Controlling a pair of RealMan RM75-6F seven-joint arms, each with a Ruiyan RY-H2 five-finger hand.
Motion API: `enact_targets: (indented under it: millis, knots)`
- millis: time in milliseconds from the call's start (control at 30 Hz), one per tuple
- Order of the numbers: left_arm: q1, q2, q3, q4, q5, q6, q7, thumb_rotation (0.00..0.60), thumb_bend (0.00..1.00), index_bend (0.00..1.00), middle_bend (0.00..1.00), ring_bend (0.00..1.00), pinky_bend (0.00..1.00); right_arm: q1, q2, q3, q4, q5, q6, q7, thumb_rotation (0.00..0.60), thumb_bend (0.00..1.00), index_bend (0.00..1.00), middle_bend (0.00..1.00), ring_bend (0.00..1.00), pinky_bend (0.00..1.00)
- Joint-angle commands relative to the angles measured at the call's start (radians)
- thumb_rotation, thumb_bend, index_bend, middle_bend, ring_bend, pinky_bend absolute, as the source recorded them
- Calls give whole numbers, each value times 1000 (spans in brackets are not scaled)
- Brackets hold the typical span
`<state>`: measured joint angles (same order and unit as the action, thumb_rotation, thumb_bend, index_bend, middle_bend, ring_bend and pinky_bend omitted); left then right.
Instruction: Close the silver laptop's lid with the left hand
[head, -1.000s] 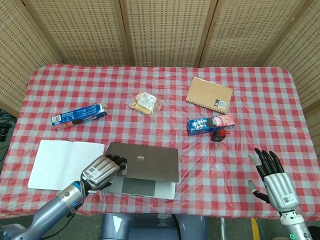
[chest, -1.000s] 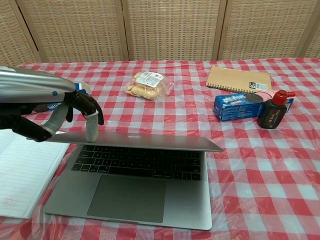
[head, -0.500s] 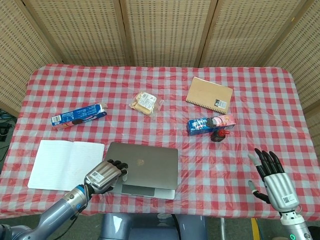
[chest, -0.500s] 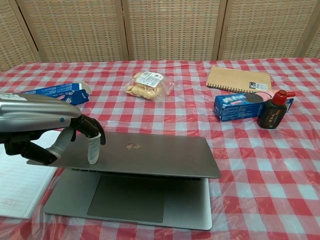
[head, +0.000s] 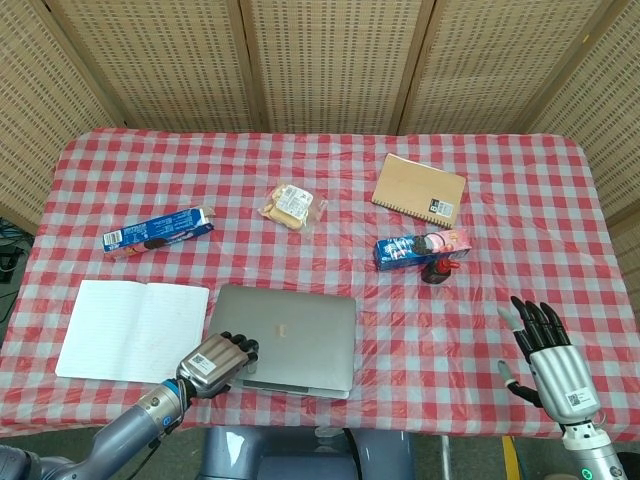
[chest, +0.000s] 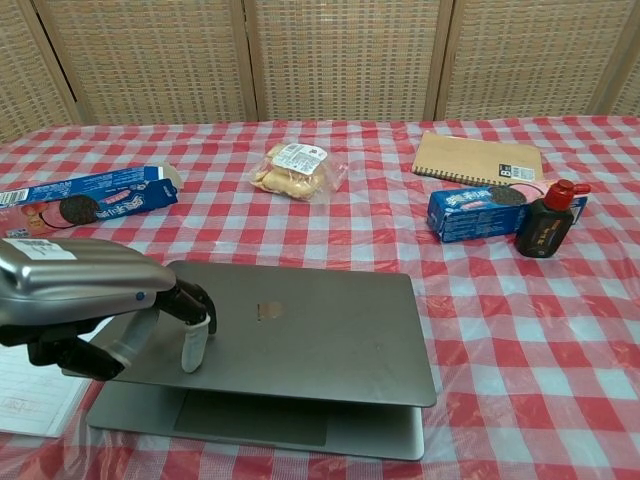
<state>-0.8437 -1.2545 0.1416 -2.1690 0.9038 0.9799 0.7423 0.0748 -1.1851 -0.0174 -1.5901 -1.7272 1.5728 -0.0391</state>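
The silver laptop (head: 290, 335) (chest: 300, 330) lies near the table's front edge, its lid almost down; in the chest view a thin gap still shows above the base at the front. My left hand (head: 215, 362) (chest: 95, 300) presses its fingertips (chest: 192, 350) on the lid's front left part, holding nothing. My right hand (head: 545, 355) hovers open at the front right, fingers spread, far from the laptop; the chest view does not show it.
An open white notebook (head: 125, 328) lies left of the laptop. Farther back are a blue cookie pack (head: 158, 231), a bagged pastry (head: 290, 207), a tan spiral notebook (head: 420, 188), a blue snack box (head: 420, 247) and a red-capped dark bottle (chest: 545, 225).
The lid has come down from roughly half open to nearly flat, with my left hand riding on it toward the front edge. My right hand has stayed still.
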Motion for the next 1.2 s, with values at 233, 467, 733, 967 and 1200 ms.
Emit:
enact_targets:
  millis: [233,467,733,967,1200]
  knots:
    - [-11,-51,21,36,-45,4,36,600,1000,405,227,221,295,0,1,0,0,0,0,-3,600,613,44,0,0,0]
    - [-11,-85,33,65,-69,16,50,600,1000,404,227,221,294,0,1,-1,0,-2,-1,-1,600,613,44,0,0,0]
    - [-8,-92,37,69,-68,29,42,600,1000,399,227,221,292,-1,2,0,0,-2,2,3,600,613,44,0,0,0]
    - [-10,-86,45,69,-82,25,38,600,1000,380,218,221,287,0,1,-2,-1,-5,0,0,600,612,48,0,0,0]
    - [24,-83,39,65,6,63,-12,600,997,301,80,128,197,-2,3,0,-1,-4,5,3,600,612,48,0,0,0]
